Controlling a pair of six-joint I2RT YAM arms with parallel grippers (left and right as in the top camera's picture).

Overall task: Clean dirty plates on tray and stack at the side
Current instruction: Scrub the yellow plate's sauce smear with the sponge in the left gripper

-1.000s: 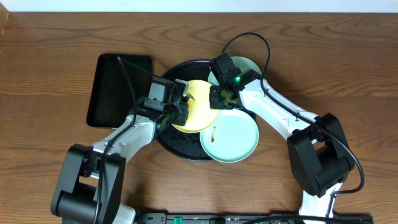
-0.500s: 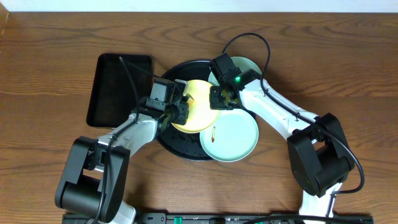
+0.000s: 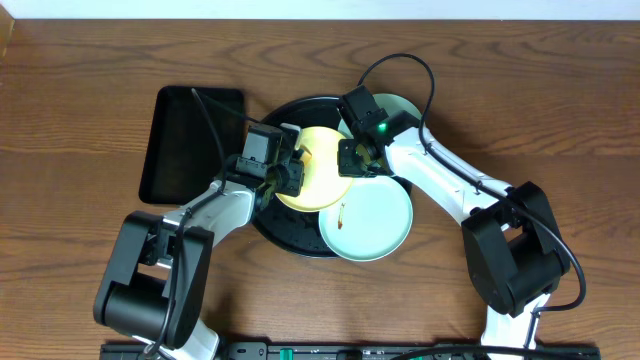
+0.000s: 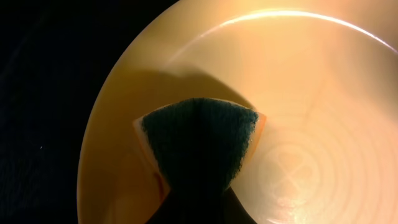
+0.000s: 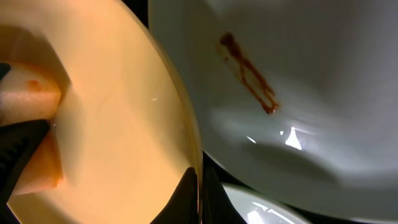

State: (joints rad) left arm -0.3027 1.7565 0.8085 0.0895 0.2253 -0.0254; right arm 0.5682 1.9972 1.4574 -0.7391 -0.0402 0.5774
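Yellow plate (image 3: 320, 165) at the centre of the tray (image 3: 272, 228), under scrubbing. The left gripper (image 3: 285, 172) is clenched on a folded sponge (image 4: 199, 143), orange soft face pressed to the plate's left half. In the right wrist view the sponge's pale edge carries an orange tint. The right gripper (image 3: 352, 158) grips the plate's right rim, one finger on each face, and so steadies it against the scrub. That rim overlaps the stained mint plate (image 3: 375, 220), which lies at the tray's lower right, partly over the tray's edge, with a brown streak (image 5: 249, 71) on its face. A second mint plate (image 3: 400, 105) sits at the upper right, mostly hidden under the right arm. An oblong tray (image 3: 185, 145) lies on the table (image 3: 80, 90) to the left, holding nothing visible.

Step in hand, as judged: washing the first of three plates; none is stacked at the side yet. The yellow face where visible looks free of specks, though the part under the sponge is hidden.

The next move calls for a sweep of the sponge across the remaining face while the rim is held, then a lift of the plate clear of the mint rim it overlaps. The wet surface suggests slip risk at the rim.
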